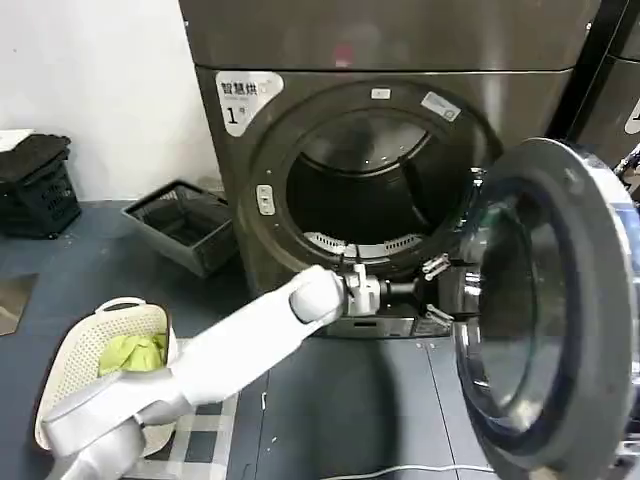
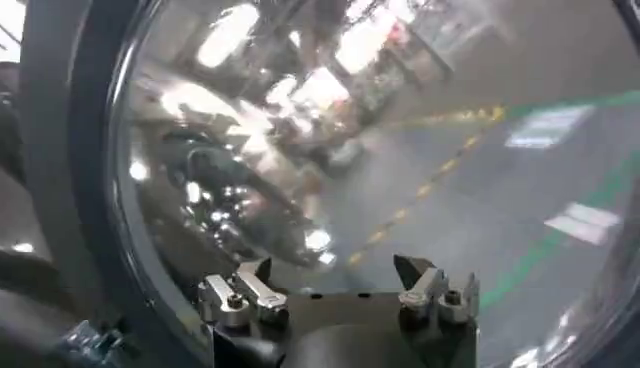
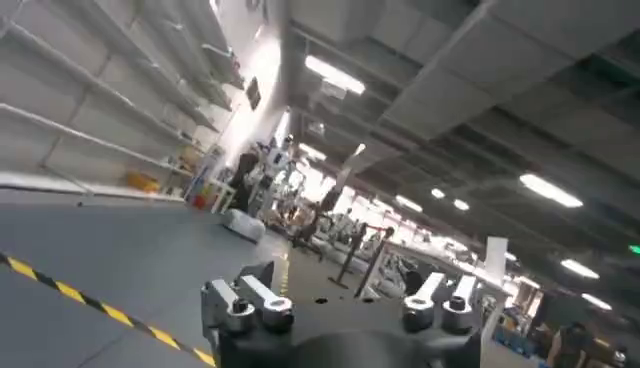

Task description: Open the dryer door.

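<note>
- Metal-tipped fingers of the left gripper stand spread apart, nothing between them; seen from the left wrist, they face the curved tinted glass of the dryer door close up, with ceiling lights mirrored in it.
- From the head view, the left gripper sits at the inner edge of the dryer door, low in front of the drum opening. Whether the tips touch the door I cannot tell.
- Left arm, white, reaches up from the lower left across the floor to that spot.
- Dryer door is swung wide open, hinged on the right side of the machine, its inner face and dark glass turned toward the drum; it stands upright at the right of the scene.
- Grey-bronze dryer carries a white "1" label at its upper left corner; the drum looks dark inside.
- Right gripper: fingers parted, holding nothing, pointed out into a large hall with shelving and ceiling lights.
- Floor, left of the machine: a dark wire basket, and nearer, a cream laundry basket with a green cloth in it.
</note>
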Controlling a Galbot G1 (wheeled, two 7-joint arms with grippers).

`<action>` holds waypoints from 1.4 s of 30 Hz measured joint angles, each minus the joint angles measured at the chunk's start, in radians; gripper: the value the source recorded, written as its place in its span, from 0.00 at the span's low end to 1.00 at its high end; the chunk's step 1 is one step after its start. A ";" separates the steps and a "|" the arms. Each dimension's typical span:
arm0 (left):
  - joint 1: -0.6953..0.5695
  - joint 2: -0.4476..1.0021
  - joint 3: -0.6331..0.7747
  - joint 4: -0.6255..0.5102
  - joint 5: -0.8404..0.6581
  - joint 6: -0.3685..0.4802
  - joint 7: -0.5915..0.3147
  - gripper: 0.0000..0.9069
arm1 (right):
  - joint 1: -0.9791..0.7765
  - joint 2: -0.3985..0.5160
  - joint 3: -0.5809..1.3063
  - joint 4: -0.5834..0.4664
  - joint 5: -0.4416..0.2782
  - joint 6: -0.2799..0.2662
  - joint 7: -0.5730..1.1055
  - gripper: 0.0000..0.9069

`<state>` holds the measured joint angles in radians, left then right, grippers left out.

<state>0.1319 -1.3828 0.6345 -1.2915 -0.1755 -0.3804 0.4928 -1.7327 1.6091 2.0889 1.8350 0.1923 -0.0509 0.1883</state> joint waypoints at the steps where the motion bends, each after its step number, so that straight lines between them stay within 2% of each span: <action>1: -0.003 -0.011 0.002 0.009 0.001 0.000 0.000 1.00 | -0.001 0.000 0.003 0.004 0.000 0.000 0.000 1.00; 13: -0.035 -0.139 0.006 0.141 0.009 0.047 -0.012 1.00 | -0.003 0.000 0.029 0.052 0.003 -0.001 0.000 1.00; 20: -0.039 -0.198 -0.006 0.188 0.020 0.102 -0.044 1.00 | -0.003 0.000 0.046 0.053 0.004 -0.001 0.012 1.00; 27: -0.033 -0.226 -0.021 0.216 0.024 0.121 -0.046 1.00 | -0.003 0.000 0.062 0.040 0.001 -0.003 0.029 1.00; 34: -0.005 -0.226 -0.052 0.187 -0.021 0.201 -0.048 1.00 | -0.002 0.000 0.076 0.003 -0.008 0.000 0.041 1.00; 42: 0.038 -0.203 -0.064 0.021 -0.131 0.307 -0.050 1.00 | -0.005 0.000 0.095 -0.074 -0.015 0.012 0.050 1.00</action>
<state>0.1701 -1.5856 0.5707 -1.2704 -0.3064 -0.0733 0.4424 -1.7374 1.6090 2.1836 1.7612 0.1776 -0.0384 0.2388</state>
